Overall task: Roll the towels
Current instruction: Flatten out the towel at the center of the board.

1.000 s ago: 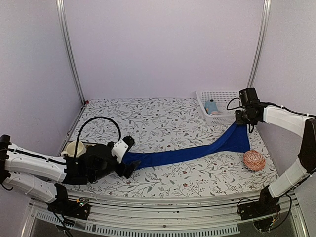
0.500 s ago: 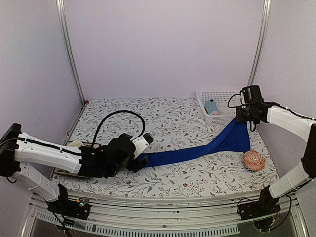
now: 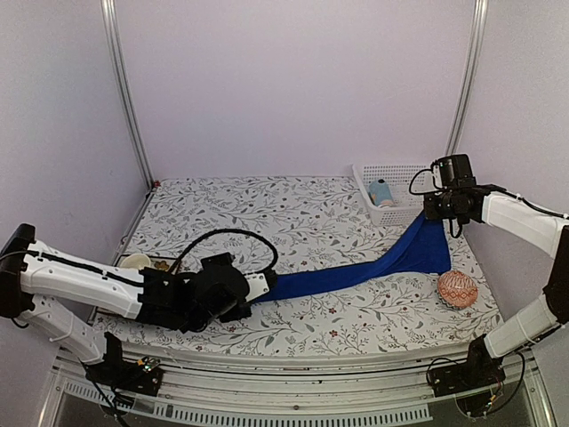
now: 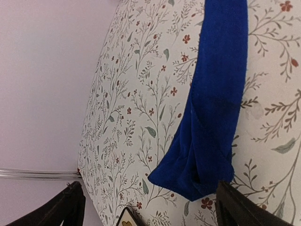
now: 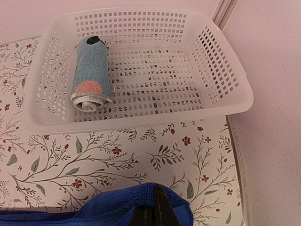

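Left pincer [image 3: 262, 289] spread (over royal-blue towel [image 3: 356, 274] end), right pincer [image 5: 153, 212] pinching other end, light-blue towel [image 5: 91, 70] in basket [image 5: 225, 70]

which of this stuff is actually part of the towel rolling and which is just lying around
Part of the job: royal-blue towel, stretched out; light-blue towel, already rolled.
Just lying about: white basket holding that roll; pink-red patterned ball.

On the floral table [image 4: 136, 94], the royal-blue towel [image 4: 214, 108] ends bunched below the wide-spread left gripper [image 4: 148, 200].
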`<state>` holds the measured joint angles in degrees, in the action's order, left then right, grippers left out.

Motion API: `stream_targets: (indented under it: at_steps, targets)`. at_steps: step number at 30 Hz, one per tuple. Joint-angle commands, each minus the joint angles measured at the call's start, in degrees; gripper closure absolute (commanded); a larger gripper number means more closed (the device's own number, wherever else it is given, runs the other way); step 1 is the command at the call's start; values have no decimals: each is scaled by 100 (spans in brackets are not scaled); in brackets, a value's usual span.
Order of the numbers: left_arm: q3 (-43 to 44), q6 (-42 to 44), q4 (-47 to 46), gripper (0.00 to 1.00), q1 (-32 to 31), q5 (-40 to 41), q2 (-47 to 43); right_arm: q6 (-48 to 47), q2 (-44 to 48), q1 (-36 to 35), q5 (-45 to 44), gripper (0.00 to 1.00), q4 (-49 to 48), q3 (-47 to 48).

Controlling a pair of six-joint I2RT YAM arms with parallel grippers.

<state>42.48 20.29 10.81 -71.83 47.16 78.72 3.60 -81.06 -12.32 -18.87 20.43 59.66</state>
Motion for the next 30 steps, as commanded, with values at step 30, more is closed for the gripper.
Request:
stream_targets:
  at_steps: [30]
  targets:
    - [-224,2252,-29,42,515,-1825,525,-43,141,-25,261,96,-132,-102]
